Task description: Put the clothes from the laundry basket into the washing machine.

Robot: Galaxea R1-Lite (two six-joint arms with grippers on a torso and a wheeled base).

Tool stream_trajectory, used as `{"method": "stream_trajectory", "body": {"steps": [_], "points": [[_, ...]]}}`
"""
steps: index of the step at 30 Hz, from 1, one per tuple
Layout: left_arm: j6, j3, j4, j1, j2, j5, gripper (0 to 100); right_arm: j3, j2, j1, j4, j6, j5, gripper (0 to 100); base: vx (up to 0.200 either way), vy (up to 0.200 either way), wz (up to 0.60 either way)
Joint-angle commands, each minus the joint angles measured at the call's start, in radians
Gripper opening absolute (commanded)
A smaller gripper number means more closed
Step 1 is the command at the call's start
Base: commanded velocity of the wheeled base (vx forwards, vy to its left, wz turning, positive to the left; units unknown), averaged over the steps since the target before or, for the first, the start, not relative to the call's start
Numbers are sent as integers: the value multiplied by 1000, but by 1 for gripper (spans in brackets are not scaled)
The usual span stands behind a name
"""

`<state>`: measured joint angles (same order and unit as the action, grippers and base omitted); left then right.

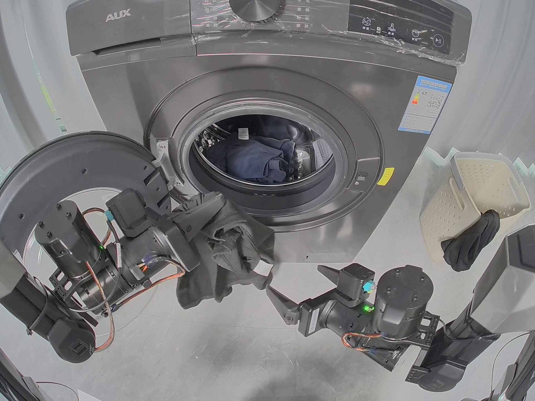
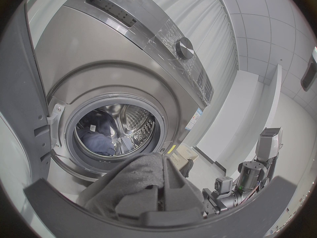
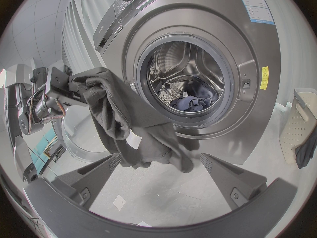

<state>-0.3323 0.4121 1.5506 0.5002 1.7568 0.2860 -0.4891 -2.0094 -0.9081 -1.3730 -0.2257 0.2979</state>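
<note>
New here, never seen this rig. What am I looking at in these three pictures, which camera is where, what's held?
It is a two-armed robot in front of a washing machine whose round door stands open on the robot's left. The head view looks down from the robot's head at both arms; the other two come from a camera on each wrist, looking forward from that arm. The left gripper is shut on a dark grey garment hanging before the opening. The right gripper is open and holds nothing. Blue clothes already lie in the drum. On the floor to the right, the laundry basket stands upright, a black garment hanging over its edge.
</note>
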Motion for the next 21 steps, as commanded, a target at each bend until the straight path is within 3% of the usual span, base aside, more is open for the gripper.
{"method": "stream_trajectory", "body": {"steps": [1,11,21], "points": [[1,20,0,3,16,-4,0,-6,-34,-20,-8,0,0,100,0,0,0],[-1,79,0,4,39,-62,0,-89,-114,-43,-29,3,0,100,0,0,0],[3,99,0,12,56,-83,0,-155,-189,-80,-78,19,-3,100,0,0,0]]}}
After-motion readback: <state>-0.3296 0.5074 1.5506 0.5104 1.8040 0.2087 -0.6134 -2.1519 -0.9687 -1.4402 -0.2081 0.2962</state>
